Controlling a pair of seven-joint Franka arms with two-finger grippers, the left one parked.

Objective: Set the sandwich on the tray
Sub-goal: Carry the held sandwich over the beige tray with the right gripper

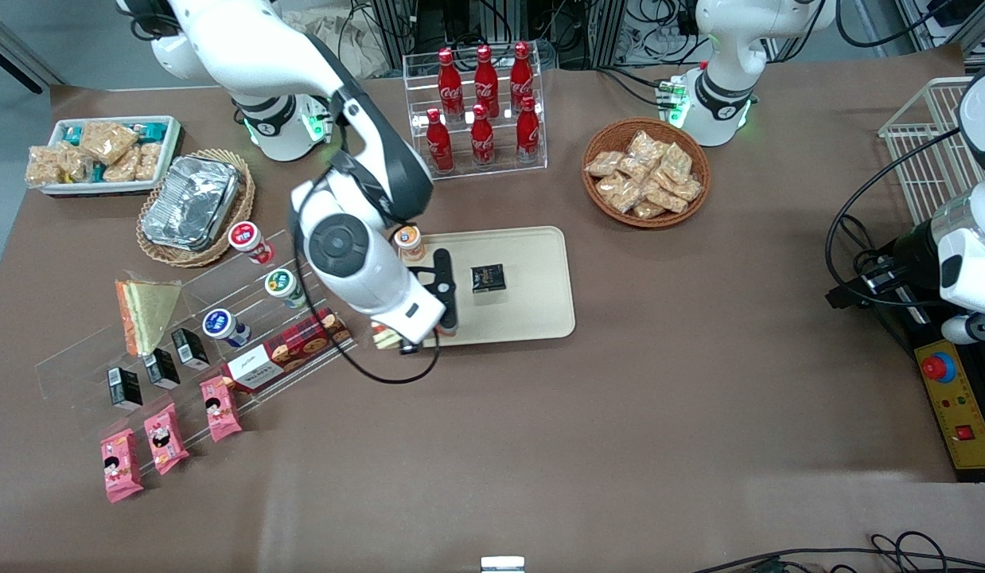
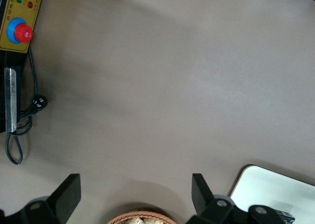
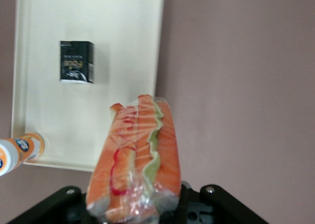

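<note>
Tool [image 3: 142,211] clamped on the sandwich [image 3: 138,160], wedge held edge-on with filling stripes showing. In the front view, tool [image 1: 405,338] sits at the tray's [image 1: 540,310] near corner toward the working arm's end, sandwich [image 1: 387,337] peeking out under the wrist, over the rim and partly over bare desk [image 1: 620,414].

Step in hand: carry, sandwich aloft, not yet set down.

Already on the tray [image 3: 133,47]: small black box [image 3: 77,61]; orange-capped bottle [image 3: 17,152] at its edge.

Next move, by judgement: shift farther over the tray, into the bare stretch nearer the front camera than the box, lower, then release. Keep clear of box and bottle.
</note>
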